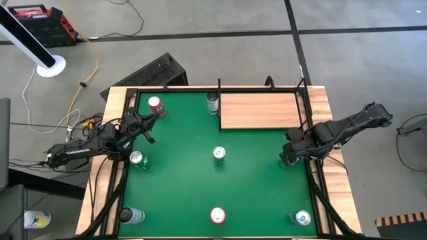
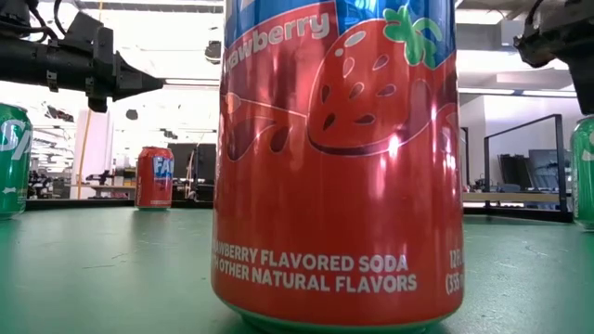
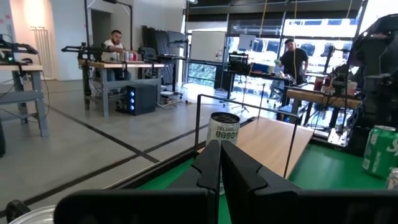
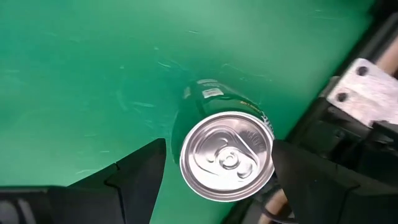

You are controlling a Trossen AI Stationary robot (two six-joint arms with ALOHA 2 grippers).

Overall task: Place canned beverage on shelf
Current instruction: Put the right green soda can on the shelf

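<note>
A green canned beverage (image 4: 227, 155) stands upright on the green table near its right edge. My right gripper (image 4: 221, 171) hangs above it, pointing down. It is open, with one finger on either side of the can's silver top, and I see no contact. The gripper hides this can in the high view (image 1: 290, 157). The shelf (image 1: 259, 111) is a light wooden panel lying flat at the table's far right. My left gripper (image 1: 150, 123) is shut and held level at the far left, close to a red can (image 1: 155, 105).
A light grey can (image 1: 213, 102) stands by the shelf's left edge. More upright cans stand at the left (image 1: 137, 159), centre (image 1: 219, 155) and along the near edge (image 1: 217, 215), (image 1: 132, 215), (image 1: 302, 217). A black frame (image 1: 303, 100) rims the table.
</note>
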